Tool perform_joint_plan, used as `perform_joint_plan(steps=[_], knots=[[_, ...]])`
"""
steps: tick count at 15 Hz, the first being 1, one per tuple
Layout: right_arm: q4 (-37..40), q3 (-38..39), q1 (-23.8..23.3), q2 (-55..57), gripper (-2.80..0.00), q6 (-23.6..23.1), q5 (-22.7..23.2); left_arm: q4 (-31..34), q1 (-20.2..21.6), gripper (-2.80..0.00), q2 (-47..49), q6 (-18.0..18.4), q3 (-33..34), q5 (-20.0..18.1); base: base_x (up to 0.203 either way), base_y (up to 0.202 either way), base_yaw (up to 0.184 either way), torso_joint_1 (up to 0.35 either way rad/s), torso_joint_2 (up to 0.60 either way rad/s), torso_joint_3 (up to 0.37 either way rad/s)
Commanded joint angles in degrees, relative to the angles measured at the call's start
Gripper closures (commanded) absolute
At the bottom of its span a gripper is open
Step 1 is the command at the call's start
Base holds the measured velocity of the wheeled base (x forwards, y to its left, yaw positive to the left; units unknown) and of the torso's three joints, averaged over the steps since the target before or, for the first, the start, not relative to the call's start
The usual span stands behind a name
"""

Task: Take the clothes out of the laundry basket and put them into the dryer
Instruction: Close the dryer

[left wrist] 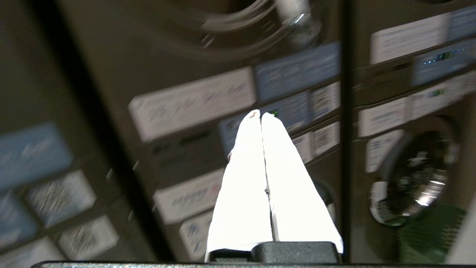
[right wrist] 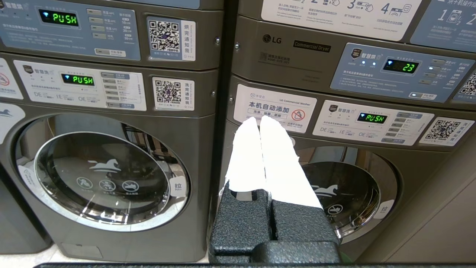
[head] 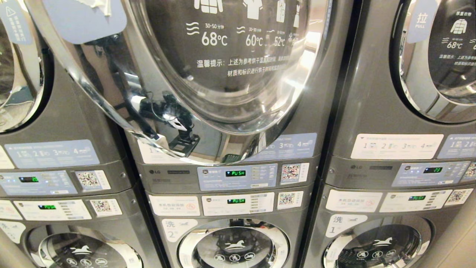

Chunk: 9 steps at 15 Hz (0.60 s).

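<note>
The head view showed three stacked laundry columns side by side, each a dryer over a washer, six machines in total. The middle dryer (head: 230, 111) carried a round chrome-rimmed door (head: 208, 67) with white garment icons and temperature markings on its glass; that door stood swung outward toward the camera, and its rim mirrored the robot. The dryer's green display (head: 235, 173) read PUSH, as did the display of the washer (head: 233, 242) beneath it. Neither arm appeared directly in the head view. In the left wrist view, the left tool (left wrist: 261, 113) had its two white fingers pressed together, holding nothing, and pointed at the control panels of the middle column; that picture was blurred. A green object (left wrist: 431, 234), possibly the laundry basket, showed low in front of the right column, well apart from the left tool; its contents could not be told. In the right wrist view, the right tool (right wrist: 260, 118) had its two white fingers together, empty, aimed at the white label on the right washer's control panel. No clothes were discernible.
</note>
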Motion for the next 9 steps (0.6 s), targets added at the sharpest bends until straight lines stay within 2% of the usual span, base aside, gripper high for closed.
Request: perform_joint_plan(steps=[1, 3, 5, 7, 9], knots=[[0.02, -0.04, 0.02, -0.05, 0.0, -0.06, 0.06, -0.39, -0.09, 0.0, 13.44, 0.07, -9.73, -8.68, 0.0, 0.0, 0.0, 0.0, 0.0, 0.0], [0.02, -0.04, 0.05, -0.05, 0.0, 0.03, 0.06, -1.34, -1.54, 0.0, 25.72, 0.06, -22.65, -13.14, 0.0, 0.0, 0.0, 0.0, 0.0, 0.0], [0.02, -0.04, 0.0, -0.05, 0.0, 0.3, 0.05, -1.85, -6.69, 0.0, 33.79, 0.05, -32.34, -15.97, 0.0, 0.0, 0.0, 0.0, 0.0, 0.0], [0.02, -0.04, 0.08, -0.05, 0.0, 0.21, -0.03, -1.93, -13.73, 0.0, 38.72, 0.12, -37.57, -17.22, 0.0, 0.0, 0.0, 0.0, 0.0, 0.0], [0.02, -0.04, 0.07, -0.05, 0.0, 0.21, -0.03, -2.04, -17.97, 0.0, 43.36, 0.29, -41.88, -17.58, 0.0, 0.0, 0.0, 0.0, 0.0, 0.0]])
